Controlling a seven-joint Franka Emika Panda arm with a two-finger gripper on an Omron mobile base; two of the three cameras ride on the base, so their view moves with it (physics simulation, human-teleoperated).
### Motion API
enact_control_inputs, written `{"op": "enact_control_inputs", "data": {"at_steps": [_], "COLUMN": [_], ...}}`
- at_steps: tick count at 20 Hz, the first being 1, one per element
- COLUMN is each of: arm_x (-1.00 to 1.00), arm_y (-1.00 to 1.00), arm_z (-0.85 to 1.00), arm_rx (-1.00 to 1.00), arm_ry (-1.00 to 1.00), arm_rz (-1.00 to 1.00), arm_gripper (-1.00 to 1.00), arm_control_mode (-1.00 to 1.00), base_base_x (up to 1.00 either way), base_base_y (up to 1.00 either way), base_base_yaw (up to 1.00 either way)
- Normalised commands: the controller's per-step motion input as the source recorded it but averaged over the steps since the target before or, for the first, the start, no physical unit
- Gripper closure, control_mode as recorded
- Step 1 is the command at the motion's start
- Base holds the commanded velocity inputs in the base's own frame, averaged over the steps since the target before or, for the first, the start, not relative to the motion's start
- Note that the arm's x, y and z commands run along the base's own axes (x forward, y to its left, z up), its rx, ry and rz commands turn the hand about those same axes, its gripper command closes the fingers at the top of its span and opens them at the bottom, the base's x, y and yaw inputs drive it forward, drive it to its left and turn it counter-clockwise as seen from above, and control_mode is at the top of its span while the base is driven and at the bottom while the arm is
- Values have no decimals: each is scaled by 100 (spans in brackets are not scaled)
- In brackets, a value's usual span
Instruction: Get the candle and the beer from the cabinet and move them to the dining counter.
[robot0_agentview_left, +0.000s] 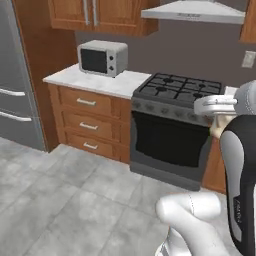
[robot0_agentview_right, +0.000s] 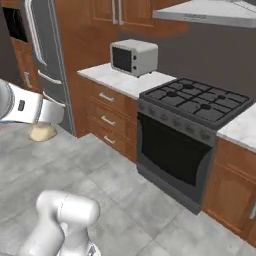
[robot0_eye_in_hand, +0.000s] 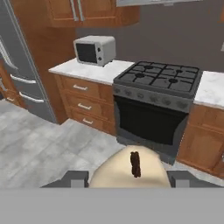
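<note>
The gripper (robot0_eye_in_hand: 129, 178) is seen at the bottom centre of the hand view, its jaws set partway apart and closed on the candle (robot0_eye_in_hand: 127, 170), a pale cream lump with a dark wick standing up from its top. In the right base view the candle (robot0_agentview_right: 42, 132) shows at the left edge, just under the white hand; in the left base view a beige sliver of it (robot0_agentview_left: 218, 127) is seen at the right, below the hand.

The cabinet (robot0_agentview_left: 100, 15) is seen at the top of the frame with its doors shut, above the microwave (robot0_agentview_left: 102, 57). The stove (robot0_eye_in_hand: 157, 78) fills the middle of the hand view. No beer and no dining counter can be made out here.

The carry to the island is judged to be under way. The candle is small and rounded, so it could slip from the jaws if the arm is swung sharply or the base is turned quickly. A drop onto the grey tiled floor (robot0_agentview_right: 100, 170) would leave it hard to recover.
</note>
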Motion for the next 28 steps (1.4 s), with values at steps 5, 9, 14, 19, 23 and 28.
{"op": "enact_control_inputs", "data": {"at_steps": [5, 9, 14, 19, 23, 28], "arm_x": [0, 0, 0, 0, 0, 0], "arm_y": [0, 0, 0, 0, 0, 0], "arm_z": [0, 0, 0, 0, 0, 0], "arm_rx": [0, 0, 0, 0, 0, 0], "arm_ry": [0, 0, 0, 0, 0, 0], "arm_rz": [0, 0, 0, 0, 0, 0], "arm_gripper": [100, 100, 100, 100, 100, 100], "arm_control_mode": [100, 100, 100, 100, 100, 100], "base_base_x": [-7, -2, 16, 68, 100, 100], "base_base_y": [1, 0, -4, -38, -92, -100], "base_base_yaw": [100, 100, 97, 73, 39, 27]}}
